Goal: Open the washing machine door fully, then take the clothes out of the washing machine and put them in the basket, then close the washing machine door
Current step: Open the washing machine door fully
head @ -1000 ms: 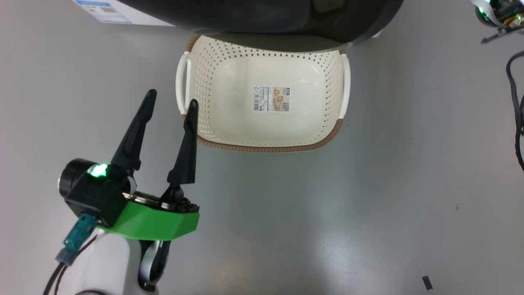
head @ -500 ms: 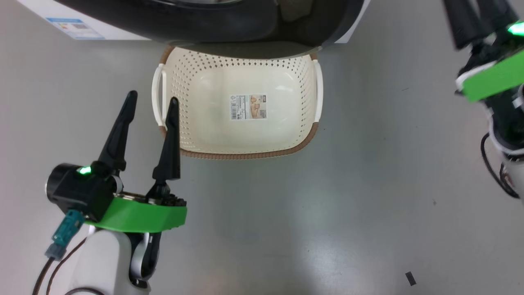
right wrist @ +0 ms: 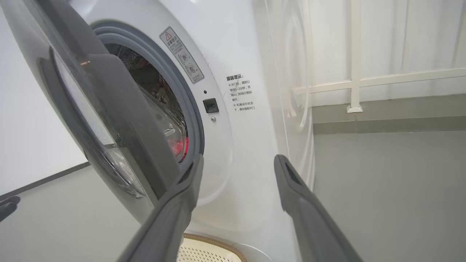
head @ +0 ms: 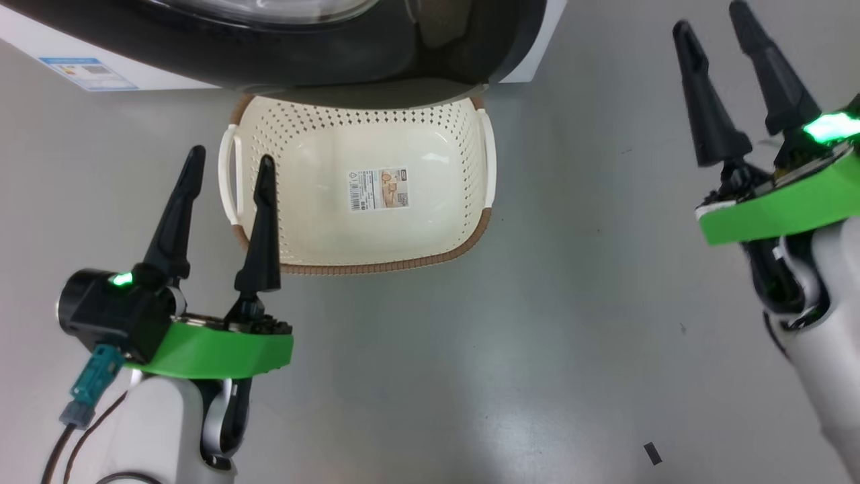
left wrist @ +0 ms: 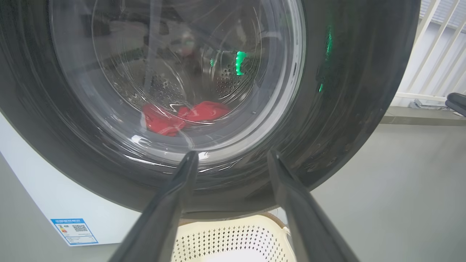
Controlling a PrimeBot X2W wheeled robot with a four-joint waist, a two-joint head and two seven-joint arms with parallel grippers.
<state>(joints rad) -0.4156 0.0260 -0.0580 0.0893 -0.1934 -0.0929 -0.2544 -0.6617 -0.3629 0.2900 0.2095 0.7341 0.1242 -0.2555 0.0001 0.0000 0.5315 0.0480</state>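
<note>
Washer door [right wrist: 120,120] looks part-open, free edge right, nearer right gripper [head: 711,19]; it and left gripper [head: 232,156] spread, empty.

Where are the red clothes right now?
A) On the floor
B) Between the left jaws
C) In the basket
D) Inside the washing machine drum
D: the clothes show red through the glass of the washing machine door, lying low in the drum.

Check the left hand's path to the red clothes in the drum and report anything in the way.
The washing machine door is in the way: only partly open, its glass bowl sits between the left hand and the clothes, which show through it. It likely needs swinging wider first.
</note>
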